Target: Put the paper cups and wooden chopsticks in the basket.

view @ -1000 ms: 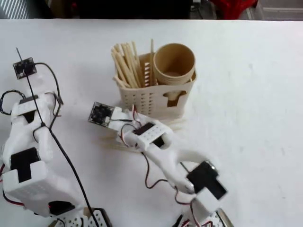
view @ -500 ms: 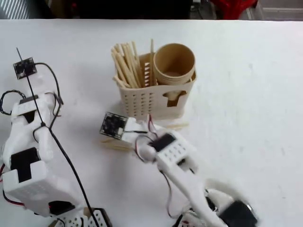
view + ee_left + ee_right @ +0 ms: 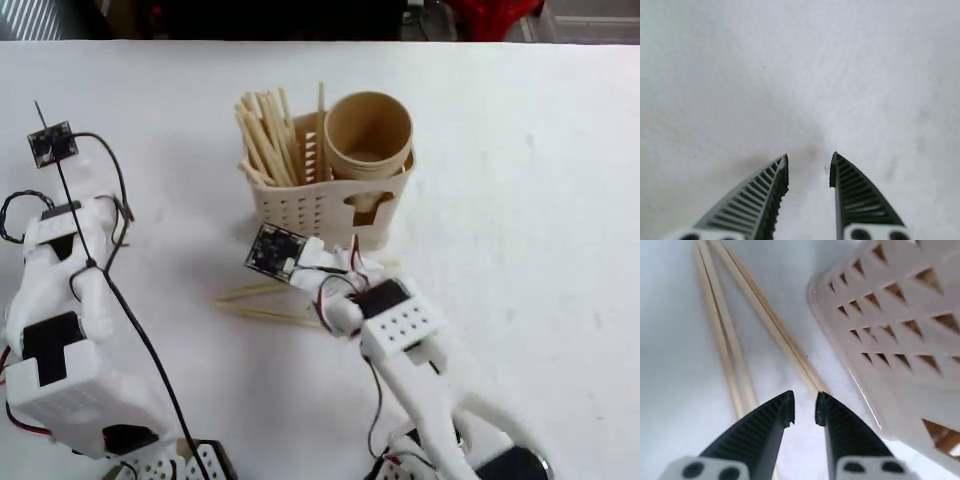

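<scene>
Nearest, white left arm (image 3: 55, 300) reaching forward over the table's left side, left claw (image 3: 809, 162) spread apart over bare white table (image 3: 520, 200), gripping nothing. Next, right claw (image 3: 804, 410) parted only narrowly, empty, tips close to loose pale wooden chopsticks (image 3: 767, 315) lying flat just beside the cream perforated plastic basket (image 3: 890, 330). Farthest, inside the basket, an upright bundle of wooden chopsticks (image 3: 265, 135) in one compartment, stacked brown paper cups (image 3: 368, 135) in the other.

Loose chopsticks (image 3: 262, 313) — before the basket (image 3: 310, 212)
</scene>
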`<state>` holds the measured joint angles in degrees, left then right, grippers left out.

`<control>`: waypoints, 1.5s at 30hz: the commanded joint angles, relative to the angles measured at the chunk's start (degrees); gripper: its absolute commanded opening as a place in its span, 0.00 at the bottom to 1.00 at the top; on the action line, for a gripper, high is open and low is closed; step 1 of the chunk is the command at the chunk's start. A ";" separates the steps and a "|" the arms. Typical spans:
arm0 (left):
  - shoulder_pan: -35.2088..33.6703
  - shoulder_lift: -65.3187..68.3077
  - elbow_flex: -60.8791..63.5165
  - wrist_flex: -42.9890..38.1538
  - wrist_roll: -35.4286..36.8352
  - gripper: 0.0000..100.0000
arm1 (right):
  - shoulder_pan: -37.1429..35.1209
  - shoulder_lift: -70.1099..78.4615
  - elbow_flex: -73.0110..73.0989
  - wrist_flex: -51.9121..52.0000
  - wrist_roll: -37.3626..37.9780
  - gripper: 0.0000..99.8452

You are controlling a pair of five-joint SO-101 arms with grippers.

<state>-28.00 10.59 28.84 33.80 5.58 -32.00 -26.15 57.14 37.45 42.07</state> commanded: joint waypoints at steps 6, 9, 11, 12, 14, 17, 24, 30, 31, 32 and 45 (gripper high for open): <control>-0.31 -0.40 -1.14 -0.88 0.44 0.16 | 0.40 8.04 -2.90 -6.99 2.02 0.15; -0.31 -0.40 -1.14 -0.88 0.44 0.16 | 0.40 8.22 -2.64 -6.99 4.04 0.15; -0.31 -0.40 -1.14 -0.88 0.44 0.16 | 0.48 8.22 -2.64 -6.99 4.22 0.15; -0.31 -0.40 -1.14 -0.88 0.44 0.16 | 0.48 8.22 -2.64 -6.99 4.31 0.15; -0.31 -0.40 -1.14 -0.62 0.44 0.16 | 0.48 8.22 -2.64 -6.99 4.40 0.15; -0.31 -0.40 -1.14 -0.62 0.44 0.16 | 0.48 9.36 -2.90 -6.99 4.48 0.15; -0.31 -0.40 -1.14 -0.62 0.44 0.16 | 1.19 20.97 -11.16 -7.08 4.48 0.15; -0.31 -0.40 -1.14 -0.88 0.44 0.16 | 1.45 23.60 -13.10 -4.88 4.48 0.14; -0.31 -0.40 -1.14 -0.88 0.44 0.16 | 1.45 23.60 -13.10 -3.91 4.48 0.14; -0.31 -0.40 -1.14 -0.88 0.44 0.16 | 1.45 23.60 -13.10 -2.86 4.40 0.12; -0.31 -0.40 -1.14 -0.79 0.44 0.16 | -0.22 19.56 -12.92 9.36 -2.81 0.02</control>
<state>-28.00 10.59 28.84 33.80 5.58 -30.86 -3.74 44.40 44.22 40.40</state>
